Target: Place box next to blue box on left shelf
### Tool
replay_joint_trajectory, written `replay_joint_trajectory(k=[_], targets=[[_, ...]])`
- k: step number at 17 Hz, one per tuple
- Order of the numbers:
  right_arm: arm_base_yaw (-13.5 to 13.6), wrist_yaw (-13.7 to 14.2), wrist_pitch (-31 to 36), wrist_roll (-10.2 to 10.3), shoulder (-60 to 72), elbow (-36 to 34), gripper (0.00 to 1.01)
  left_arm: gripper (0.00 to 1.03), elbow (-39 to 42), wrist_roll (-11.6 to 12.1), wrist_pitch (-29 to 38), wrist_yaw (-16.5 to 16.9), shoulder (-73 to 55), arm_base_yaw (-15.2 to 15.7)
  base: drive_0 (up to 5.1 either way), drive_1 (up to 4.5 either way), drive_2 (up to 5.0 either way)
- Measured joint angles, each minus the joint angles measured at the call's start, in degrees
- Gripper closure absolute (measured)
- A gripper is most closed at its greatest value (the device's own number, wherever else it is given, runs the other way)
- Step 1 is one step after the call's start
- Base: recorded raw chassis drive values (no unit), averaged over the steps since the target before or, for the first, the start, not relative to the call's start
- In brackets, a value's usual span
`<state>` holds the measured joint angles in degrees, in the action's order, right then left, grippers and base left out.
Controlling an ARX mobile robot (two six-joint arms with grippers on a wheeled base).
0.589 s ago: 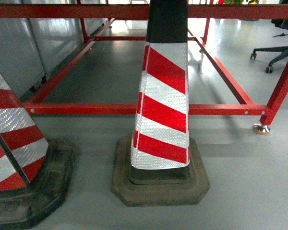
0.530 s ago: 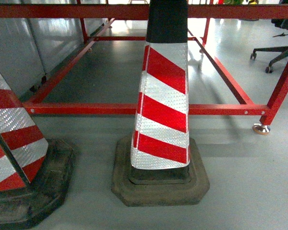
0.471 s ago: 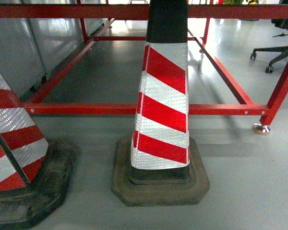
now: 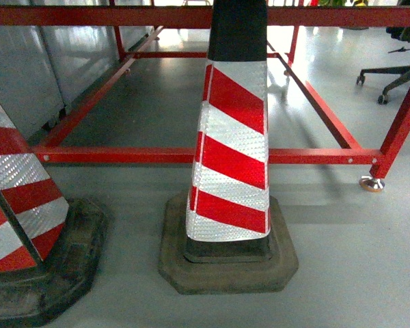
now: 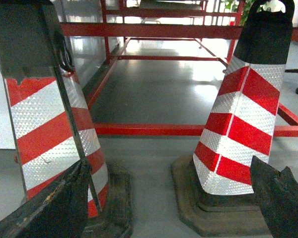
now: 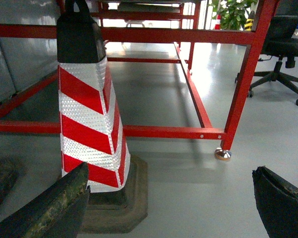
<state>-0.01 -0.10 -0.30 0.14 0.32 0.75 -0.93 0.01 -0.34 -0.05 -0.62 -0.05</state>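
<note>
The box, the blue box and the left shelf are all out of view in every camera. My left gripper (image 5: 169,163) is open, its dark fingers (image 5: 54,208) spread wide near the grey floor with nothing between them. It hangs between two striped cones. Low over the floor, my right gripper (image 6: 170,168) is also open and empty, with one finger (image 6: 49,208) in front of a cone's base. Neither gripper shows in the head view.
A red-and-white traffic cone (image 4: 234,150) on a black rubber base stands straight ahead, and a second cone (image 4: 17,198) is at the left. Behind them runs a low red steel frame (image 4: 123,155) with a levelling foot (image 4: 372,183). An office chair (image 4: 396,61) sits far right.
</note>
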Motion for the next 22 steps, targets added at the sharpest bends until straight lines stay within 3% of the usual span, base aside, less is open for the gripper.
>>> replay_joint_trajectory(k=[22], targets=[[0.0, 0.02, -0.11, 0.0, 0.0, 0.0, 0.03, 0.05, 0.0, 0.0, -0.09, -0.04, 0.0, 0.0, 0.0, 0.0, 0.0]])
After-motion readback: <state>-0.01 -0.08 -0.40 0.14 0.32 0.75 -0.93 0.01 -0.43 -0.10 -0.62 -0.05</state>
